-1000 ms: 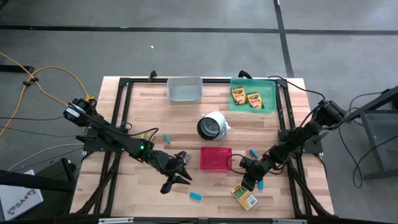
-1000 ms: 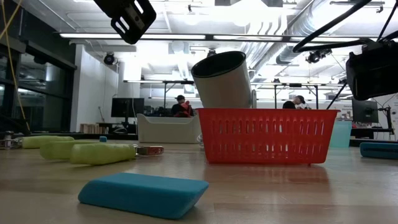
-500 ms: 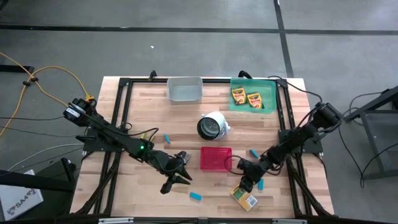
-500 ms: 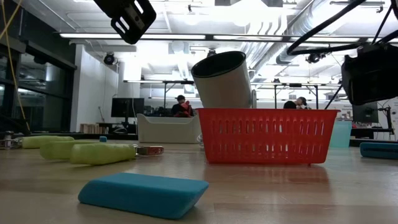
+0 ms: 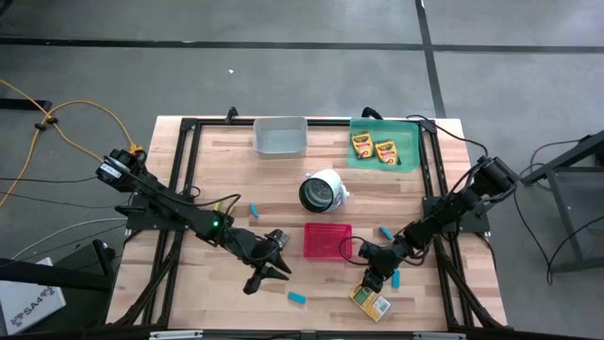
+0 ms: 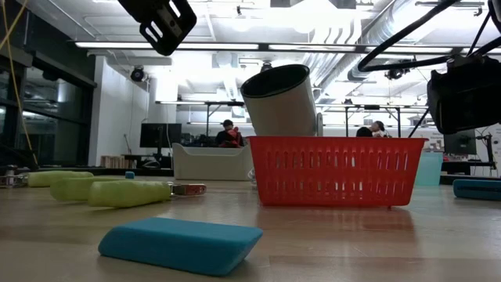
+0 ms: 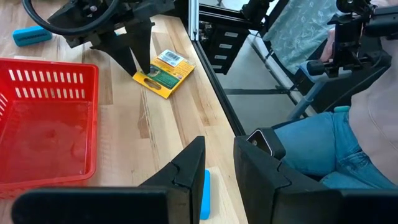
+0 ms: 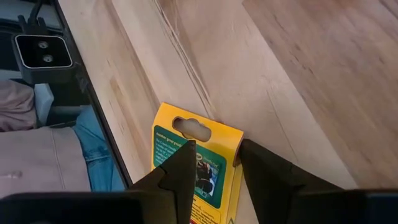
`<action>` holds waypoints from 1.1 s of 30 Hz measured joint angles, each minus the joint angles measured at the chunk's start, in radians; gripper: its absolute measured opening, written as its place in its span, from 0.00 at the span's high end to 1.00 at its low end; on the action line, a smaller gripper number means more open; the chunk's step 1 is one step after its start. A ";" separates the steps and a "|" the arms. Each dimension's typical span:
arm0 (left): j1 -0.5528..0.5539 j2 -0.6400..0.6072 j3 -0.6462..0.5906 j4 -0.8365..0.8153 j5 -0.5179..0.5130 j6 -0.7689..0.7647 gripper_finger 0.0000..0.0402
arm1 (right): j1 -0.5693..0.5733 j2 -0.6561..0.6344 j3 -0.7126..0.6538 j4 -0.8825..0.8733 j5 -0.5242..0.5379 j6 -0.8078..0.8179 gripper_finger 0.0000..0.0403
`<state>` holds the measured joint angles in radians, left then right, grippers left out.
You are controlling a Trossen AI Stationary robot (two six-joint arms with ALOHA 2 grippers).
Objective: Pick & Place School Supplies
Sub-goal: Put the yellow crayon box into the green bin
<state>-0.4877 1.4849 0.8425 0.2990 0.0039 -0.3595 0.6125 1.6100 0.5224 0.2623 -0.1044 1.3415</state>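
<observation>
One yellow-and-green crayon box (image 5: 372, 300) lies flat near the table's near right corner. My right gripper (image 5: 372, 280) is open and points down over it, with the fingers either side of the box's hang-hole end (image 8: 214, 132). Two more crayon boxes (image 5: 373, 147) lie in the green tray. My left gripper (image 5: 272, 262) hangs open above the table, left of the red basket, with a light-blue block (image 5: 296, 297) near it. Other blue blocks (image 5: 384, 231) lie scattered. The yellow-green-handled tools (image 6: 129, 193) rest on the wood. My right gripper's open fingers (image 7: 140, 59) come down from above at the hang-hole end of the crayon box (image 7: 163, 71), which lies flat on the table. Whether they touch it I cannot tell.
The red basket (image 5: 327, 240) stands mid-table between the two grippers. A white cylinder (image 5: 323, 189) lies on its side behind it. The grey bin (image 5: 280, 135) and green tray (image 5: 408, 132) sit along the far edge. A seated person's jeans (image 7: 323, 143) show beyond the near edge.
My right gripper has crept a little toward the table's near edge, staying over the crayon box. Nothing on the table has moved.
</observation>
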 joint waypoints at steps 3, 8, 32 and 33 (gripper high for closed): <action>0.000 0.000 0.000 0.000 0.000 0.000 0.80 | 0.000 0.000 0.000 -0.002 0.001 0.000 0.70; 0.000 0.000 0.000 0.000 0.000 0.000 0.80 | 0.000 0.000 0.000 -0.006 0.001 0.021 0.72; 0.000 0.000 0.000 0.000 0.000 0.000 0.80 | 0.000 0.001 -0.002 0.002 0.012 -0.008 0.99; 0.000 0.000 0.000 0.000 0.000 0.000 0.80 | 0.000 0.001 -0.003 0.010 0.018 -0.011 0.99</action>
<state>-0.4877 1.4849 0.8425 0.2990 0.0036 -0.3595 0.6125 1.6115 0.5198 0.2724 -0.0866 1.3305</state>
